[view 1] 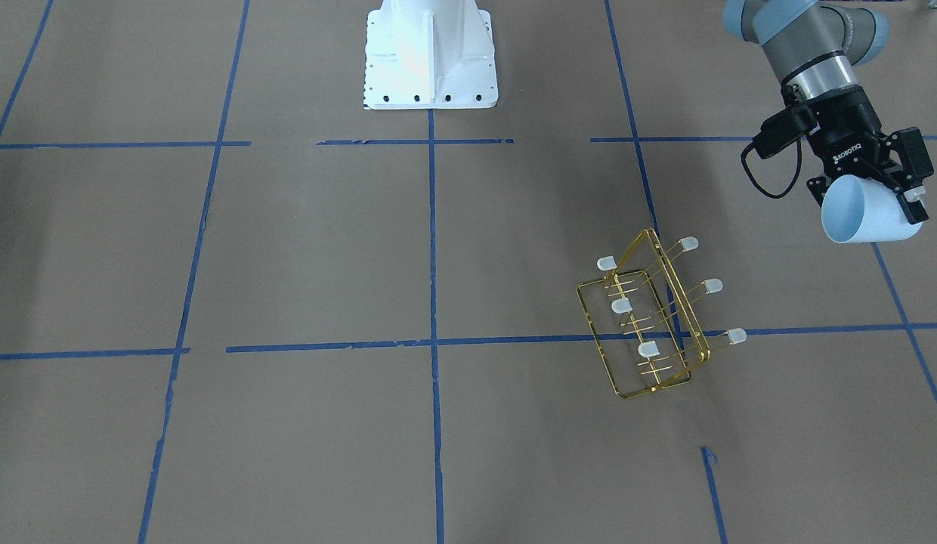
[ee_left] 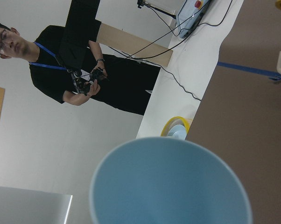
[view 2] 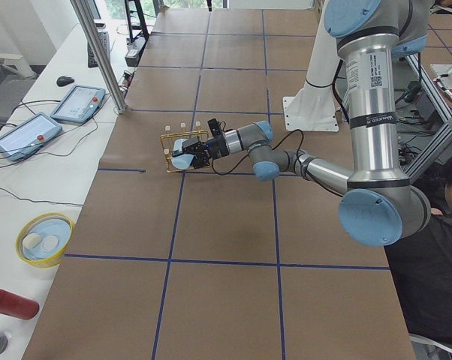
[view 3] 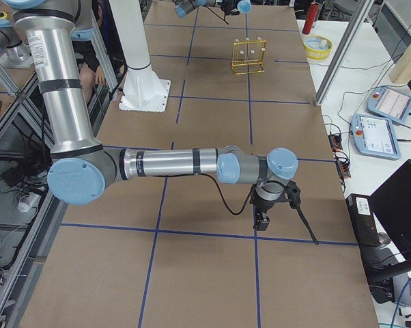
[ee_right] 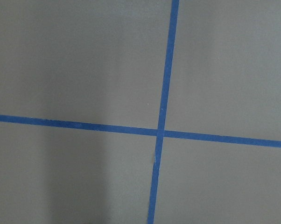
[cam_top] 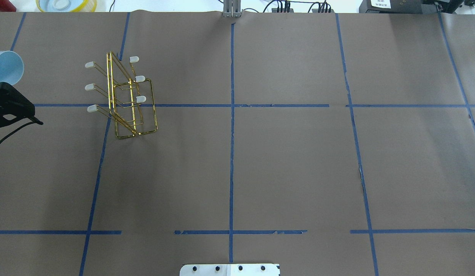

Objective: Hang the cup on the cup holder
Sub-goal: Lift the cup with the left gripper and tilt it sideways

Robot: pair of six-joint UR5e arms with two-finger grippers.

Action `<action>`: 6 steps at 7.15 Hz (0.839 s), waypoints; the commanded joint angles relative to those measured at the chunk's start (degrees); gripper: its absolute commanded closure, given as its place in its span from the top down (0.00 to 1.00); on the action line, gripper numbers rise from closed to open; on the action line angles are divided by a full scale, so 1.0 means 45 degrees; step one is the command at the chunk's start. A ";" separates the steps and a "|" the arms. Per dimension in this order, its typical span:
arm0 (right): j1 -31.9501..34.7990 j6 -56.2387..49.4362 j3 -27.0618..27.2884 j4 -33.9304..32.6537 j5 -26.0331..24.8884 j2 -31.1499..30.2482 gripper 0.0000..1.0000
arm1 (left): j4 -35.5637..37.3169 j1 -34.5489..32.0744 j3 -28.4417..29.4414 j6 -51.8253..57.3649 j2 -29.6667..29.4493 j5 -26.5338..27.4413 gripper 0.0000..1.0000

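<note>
The pale blue cup (view 1: 865, 213) is held on its side in my left gripper (view 1: 888, 193), well above the table, mouth turned toward the rack. The gripper is shut on the cup's closed end. The overhead view shows the cup (cam_top: 7, 68) at the far left edge, left of the gold wire cup holder (cam_top: 124, 96). The cup holder (view 1: 654, 317) stands on the paper with all its white-capped prongs bare. The cup's open mouth (ee_left: 171, 186) fills the lower middle of the left wrist view. My right gripper (view 3: 263, 219) hangs low over the near table end, and it is open.
The white robot base (view 1: 431, 53) stands at the table's robot side. A yellow-rimmed bowl (view 2: 42, 238) and a red canister (view 2: 8, 302) sit on the side bench. An operator (ee_left: 84, 74) stands beyond it. Blue tape lines cross the brown paper.
</note>
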 commanded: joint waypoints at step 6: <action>0.0000 0.0000 0.0000 0.0000 0.0000 0.0000 1.00 | 0.3634 0.1799 -0.0450 0.4884 -0.0238 0.5129 0.26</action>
